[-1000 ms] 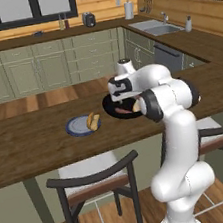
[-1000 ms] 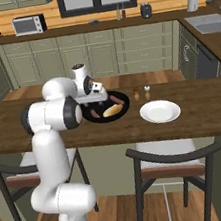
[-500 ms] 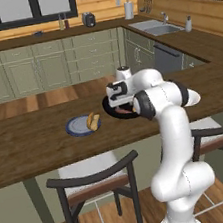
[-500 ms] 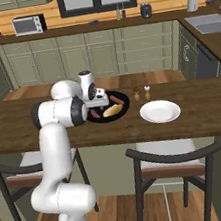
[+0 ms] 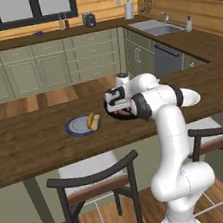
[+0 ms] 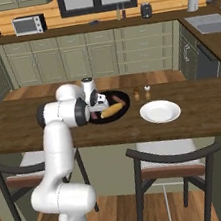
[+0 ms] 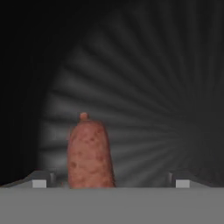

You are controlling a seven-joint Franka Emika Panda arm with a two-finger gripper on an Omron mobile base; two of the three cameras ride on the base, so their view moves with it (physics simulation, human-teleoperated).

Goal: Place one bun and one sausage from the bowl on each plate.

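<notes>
Blue-grey plate (image 5: pixel 83 126) near tabletop's left end holds bun only. White plate (image 6: pixel 159 111) bare. Tool (image 7: pixel 107 183) spread wide, down in black bowl (image 6: pixel 121 112) over sausage (image 7: pixel 89 153); second bun (image 6: pixel 111 110), sausage there too.

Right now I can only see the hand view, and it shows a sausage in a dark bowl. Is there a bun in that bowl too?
Observer: Yes. A long yellow bun lies in the black bowl, near the edge closest to the robot.
Operator: Where is a plate I can put stuff on?
Observer: A white plate sits on the counter just right of the bowl, with nothing on it.
Operator: And the other plate?
Observer: The blue plate is on the bowl's other side, and it has another bun on it.
</notes>
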